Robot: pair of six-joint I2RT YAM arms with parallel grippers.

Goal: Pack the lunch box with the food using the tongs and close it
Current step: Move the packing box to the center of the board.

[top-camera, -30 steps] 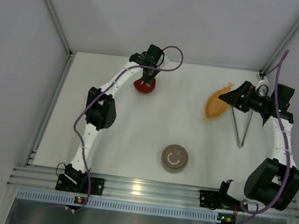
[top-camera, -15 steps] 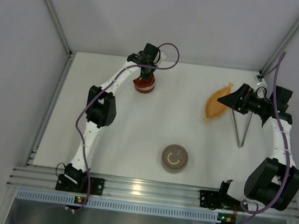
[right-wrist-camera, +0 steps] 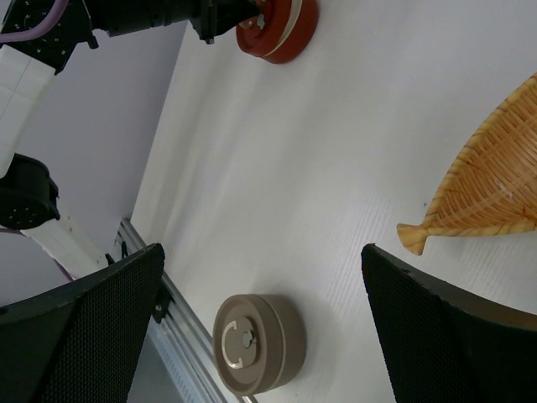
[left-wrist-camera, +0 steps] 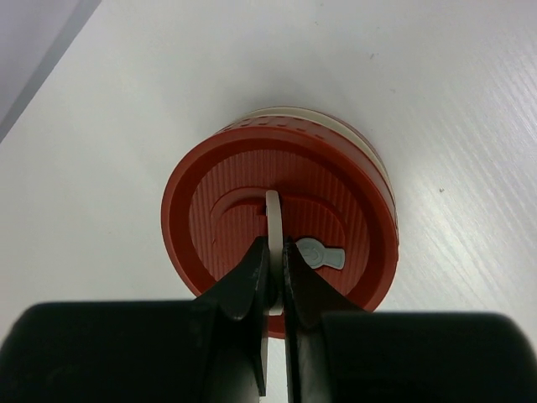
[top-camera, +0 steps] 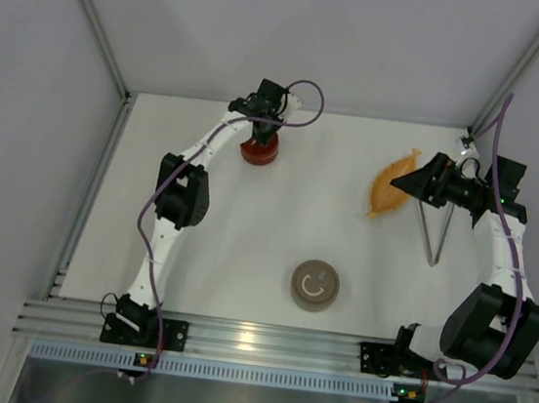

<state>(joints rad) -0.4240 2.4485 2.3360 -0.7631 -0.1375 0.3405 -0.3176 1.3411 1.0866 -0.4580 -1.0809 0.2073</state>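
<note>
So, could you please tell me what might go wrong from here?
The left end effector pinches only the thin white handle on the red lid, so it might slip, or the whole tin could lift. The open right end effector hangs close by the leaf dish and tongs and could knock them.

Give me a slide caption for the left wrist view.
Left fingers pinch the pale handle on the red lid.

My left gripper (top-camera: 263, 138) is down on the red tin (top-camera: 256, 156); the tongs (top-camera: 437, 232) lie beside my right gripper (top-camera: 400, 178), behind its jaws.
</note>
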